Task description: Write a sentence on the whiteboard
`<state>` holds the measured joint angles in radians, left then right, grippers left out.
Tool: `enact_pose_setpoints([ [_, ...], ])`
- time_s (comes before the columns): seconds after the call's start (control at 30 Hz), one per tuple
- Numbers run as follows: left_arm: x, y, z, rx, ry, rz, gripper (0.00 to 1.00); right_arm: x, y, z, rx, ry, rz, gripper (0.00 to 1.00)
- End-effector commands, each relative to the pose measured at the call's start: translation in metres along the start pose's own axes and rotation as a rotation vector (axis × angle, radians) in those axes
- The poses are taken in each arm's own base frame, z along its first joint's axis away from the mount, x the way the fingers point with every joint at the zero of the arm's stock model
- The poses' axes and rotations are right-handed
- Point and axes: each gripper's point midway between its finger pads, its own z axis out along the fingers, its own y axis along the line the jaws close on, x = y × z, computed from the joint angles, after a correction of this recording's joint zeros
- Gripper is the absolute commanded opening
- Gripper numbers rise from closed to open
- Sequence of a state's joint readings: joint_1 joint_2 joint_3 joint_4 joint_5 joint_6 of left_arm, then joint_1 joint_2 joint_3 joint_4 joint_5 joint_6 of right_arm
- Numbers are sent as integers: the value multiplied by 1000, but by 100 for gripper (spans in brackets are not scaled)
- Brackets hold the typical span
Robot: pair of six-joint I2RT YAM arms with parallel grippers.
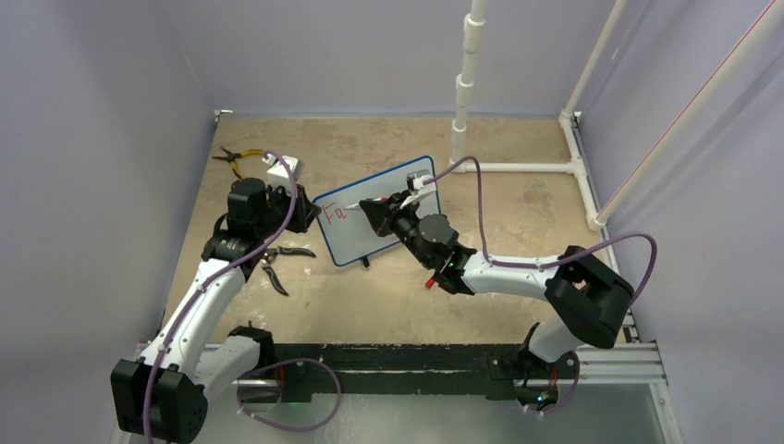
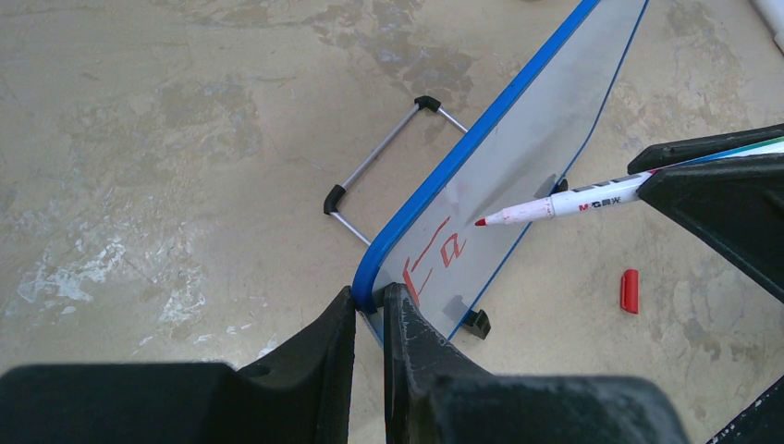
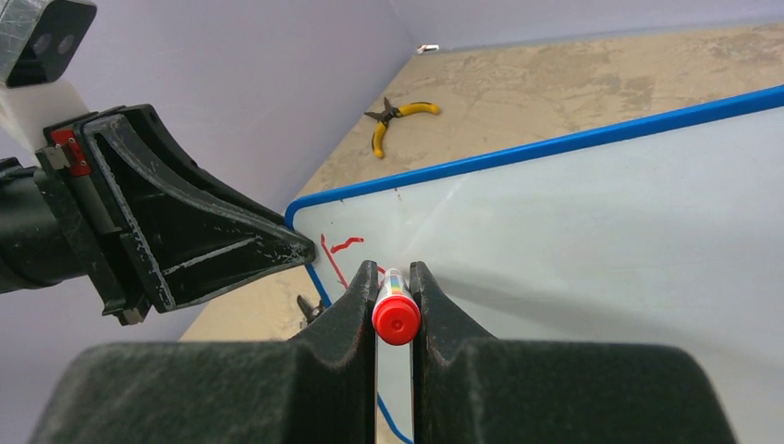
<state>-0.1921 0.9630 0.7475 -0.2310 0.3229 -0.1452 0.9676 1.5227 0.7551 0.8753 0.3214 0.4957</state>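
Left gripper (image 2: 370,298) pinches the whiteboard (image 2: 527,157) corner, steadying it; right gripper (image 3: 395,273) clamps the marker (image 3: 396,319). Sentence (image 2: 434,254) reads only "Fa".

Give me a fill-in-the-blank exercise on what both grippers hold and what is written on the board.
The left gripper is shut on the thin ____ frame of the small white board.
The right gripper is shut on a slim white marker pen with a ____ tip.
The handwritten lettering on the board reads ____.
The metal pliers nearest the back wall have ____ handles.
Missing: blue; red; Fa; yellow.
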Motion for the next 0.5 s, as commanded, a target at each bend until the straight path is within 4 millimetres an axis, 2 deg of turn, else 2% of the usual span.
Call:
enact_pose_setpoints([
  [0.0, -3, -1, 2, 15, -7, 23, 0, -20, 13, 11, -32, -55, 0, 0],
  [0.23, -3, -1, 2, 16, -8, 23, 0, -15, 10, 15, -13, -45, 0, 0],
  [0.47, -3, -1, 2, 17, -9, 24, 0, -16, 0, 10, 34, -49, 17, 0],
])
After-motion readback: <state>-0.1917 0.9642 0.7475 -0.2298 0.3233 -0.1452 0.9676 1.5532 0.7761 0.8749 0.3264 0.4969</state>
